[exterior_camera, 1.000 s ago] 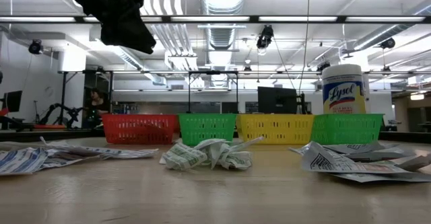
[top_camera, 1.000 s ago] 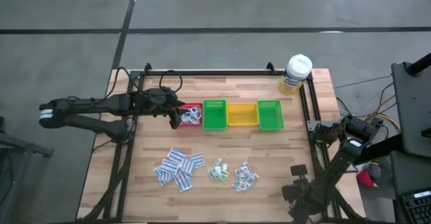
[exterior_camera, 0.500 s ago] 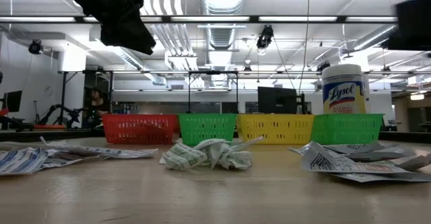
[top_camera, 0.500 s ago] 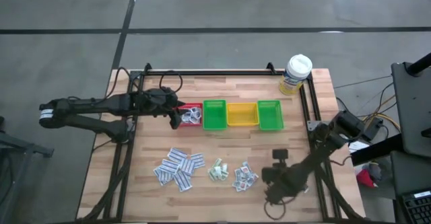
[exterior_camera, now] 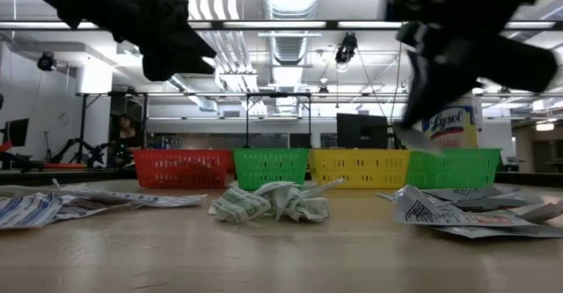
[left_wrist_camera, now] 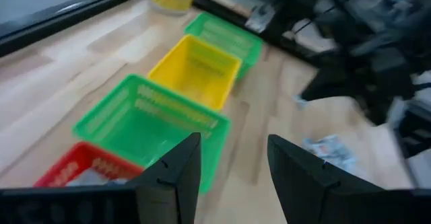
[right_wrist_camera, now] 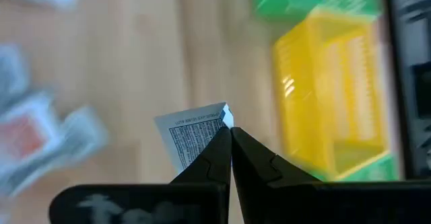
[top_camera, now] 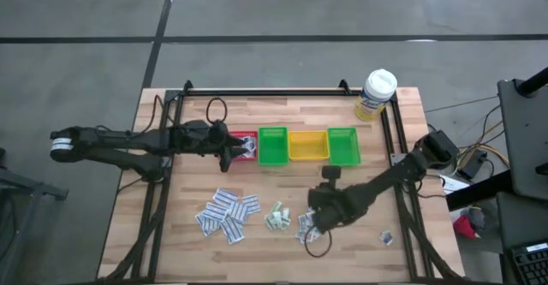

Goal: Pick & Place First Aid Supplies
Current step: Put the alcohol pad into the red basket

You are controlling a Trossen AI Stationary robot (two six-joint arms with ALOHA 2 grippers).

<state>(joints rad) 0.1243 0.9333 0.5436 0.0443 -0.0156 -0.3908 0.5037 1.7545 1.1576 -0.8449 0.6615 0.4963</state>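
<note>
White printed packets, the first aid supplies, lie flat on the wooden table in three piles: left (top_camera: 227,214), middle (top_camera: 276,217) and right (top_camera: 305,228). A single packet (top_camera: 387,237) lies near the table's right edge. My right gripper (top_camera: 315,223) hangs over the right pile, shut on one white packet (right_wrist_camera: 194,135). My left gripper (top_camera: 229,151) hovers open by the red bin (top_camera: 244,145). Nothing is between its fingers (left_wrist_camera: 232,177). My right gripper pinches the packet's edge near one corner (right_wrist_camera: 222,122) between its two fingertips. The fingers slant downward. The rest of the packet sticks out past the fingertips, clear of the table.
A row of bins stands across the table's middle: red, green (top_camera: 273,145), yellow (top_camera: 307,145) and green (top_camera: 342,145). A white-capped bottle (top_camera: 376,93) stands at the far right corner. A black frame runs along the table's left, far and right edges.
My right gripper has swung from the table's near right corner toward the left, turning as it went, and now hangs over the right pile of packets. It has stayed shut. My left gripper has sunk a little and tipped downward by the red bin.
</note>
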